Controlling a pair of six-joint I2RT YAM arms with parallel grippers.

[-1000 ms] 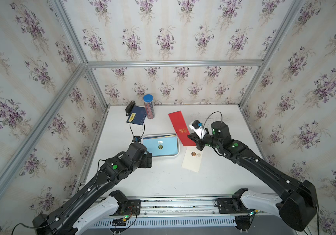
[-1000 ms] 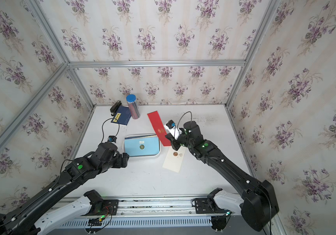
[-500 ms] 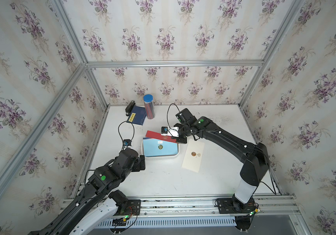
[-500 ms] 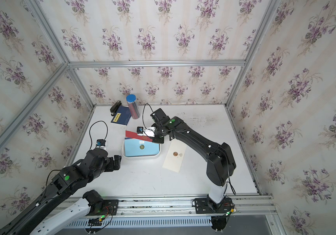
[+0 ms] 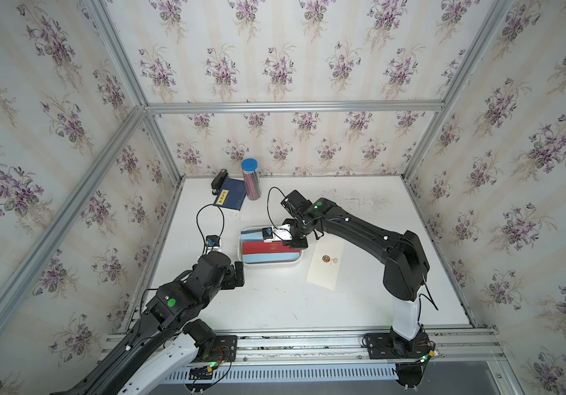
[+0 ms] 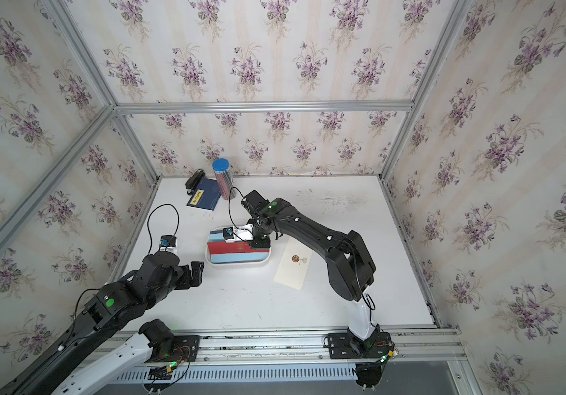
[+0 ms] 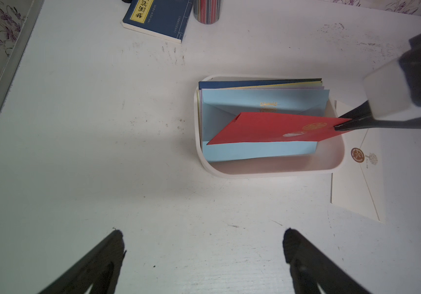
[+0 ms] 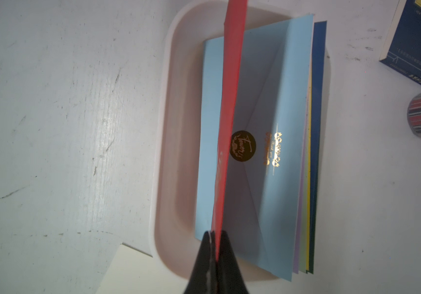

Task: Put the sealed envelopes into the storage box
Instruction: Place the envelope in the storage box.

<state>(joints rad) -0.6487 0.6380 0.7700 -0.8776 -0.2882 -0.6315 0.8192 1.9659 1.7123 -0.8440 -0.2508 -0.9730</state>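
Matt paper envelopes [image 7: 255, 152], smooth plastic box [image 7: 268, 172]

The white table [image 5: 274, 307] bears the storage box [image 5: 272, 264], cream envelope [image 5: 324, 272], navy booklet [image 5: 232, 196], pencil tube [image 5: 251, 179] and stapler [image 5: 219, 179].

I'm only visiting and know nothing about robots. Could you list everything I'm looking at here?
red envelope: one, red, tilted over the box, held at one end
light blue envelope: one, top of the stack in the box
other envelopes: several, navy, yellow and lilac edges, underneath; count hidden
cream envelope: one, flat on the table beside the box
storage box: one, white, mid-table
booklet: one, navy, yellow label, far corner
pencil tube: one, blue lid, beside the booklet
stapler: one, black, behind the booklet
table: one, white
left gripper: one, black, open, empty
right gripper: one, black, shut on the red envelope
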